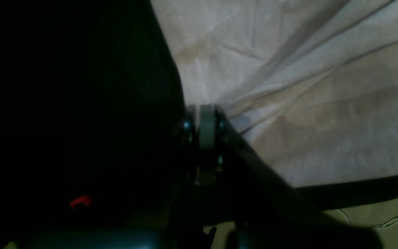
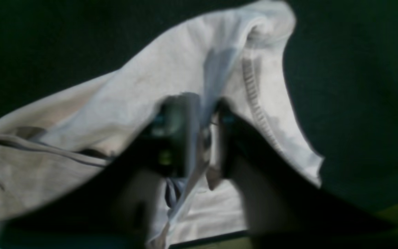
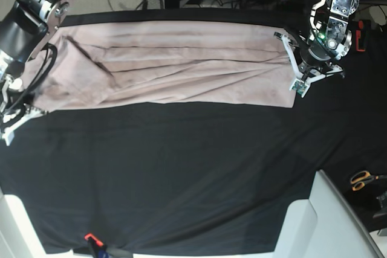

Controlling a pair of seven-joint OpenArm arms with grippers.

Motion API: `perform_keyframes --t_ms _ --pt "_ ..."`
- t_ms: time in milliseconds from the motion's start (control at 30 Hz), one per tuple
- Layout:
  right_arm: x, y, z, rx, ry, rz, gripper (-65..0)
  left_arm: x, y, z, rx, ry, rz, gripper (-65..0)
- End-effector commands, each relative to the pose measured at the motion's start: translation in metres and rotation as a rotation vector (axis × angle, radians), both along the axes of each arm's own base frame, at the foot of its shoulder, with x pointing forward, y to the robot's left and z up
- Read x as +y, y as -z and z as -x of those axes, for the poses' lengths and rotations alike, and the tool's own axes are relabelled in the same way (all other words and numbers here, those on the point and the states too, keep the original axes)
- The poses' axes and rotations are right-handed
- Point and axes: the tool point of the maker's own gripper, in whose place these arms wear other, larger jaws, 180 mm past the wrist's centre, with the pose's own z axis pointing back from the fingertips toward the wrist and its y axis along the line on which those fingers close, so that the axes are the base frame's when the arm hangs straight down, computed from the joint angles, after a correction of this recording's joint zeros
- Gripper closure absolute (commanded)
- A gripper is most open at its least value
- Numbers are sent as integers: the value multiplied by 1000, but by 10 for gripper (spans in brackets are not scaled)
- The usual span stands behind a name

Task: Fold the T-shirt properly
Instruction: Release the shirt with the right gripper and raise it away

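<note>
- The T-shirt (image 3: 169, 64), a single pale pink one, lies stretched as a long wrinkled band across the far part of the black table cloth (image 3: 181, 173), reaching from one arm to the other.
- The left gripper (image 1: 206, 131) sits at the shirt's end on the base view's right; in the left wrist view its jaws are pressed together on a pinch of cloth, with creases fanning out from that spot.
- The right gripper (image 2: 193, 117) is at the opposite end; in the right wrist view a fold of hemmed fabric runs between its narrowly set fingers (image 2: 171, 121), not yet held.
- Both wrist views are dark and blurred; the right gripper is cut off at the base view's left edge.
- One pair of orange-handled scissors (image 3: 363, 179) lies off the cloth, well apart from the shirt.
</note>
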Motion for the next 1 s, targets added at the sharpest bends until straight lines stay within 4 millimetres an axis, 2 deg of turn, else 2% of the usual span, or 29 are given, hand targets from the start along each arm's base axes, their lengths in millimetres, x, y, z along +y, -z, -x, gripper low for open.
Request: perform_keyframes --t_ms 0,133,267,367,567,733,833,967 --pt "-10 -11 -11 -36 3 21 0 7 -10 -9 -35 3 -17 0" --pt "-11 -10 -9 -34 11 17 0 6 -11 -10 -43 5 -16 0" --pt "-29 -17 1 -57 86 23 0 6 -11 -10 -43 5 -16 0" --pt "-35 -15 14 -37 99 37 0 6 -12 -12 -46 5 -16 0" --pt "-33 -6 28 -13 101 36 0 6 -13 -12 -48 4 -16 0" --pt "-32 -3 29 -9 101 31 0 6 -16 -19 -63 4 -16 0" --pt "-33 -5 20 -56 93 46 0 6 -18 -22 -69 4 -16 0" --pt "-28 8 20 -48 94 19 -3 6 -18 -22 -69 4 -16 0"
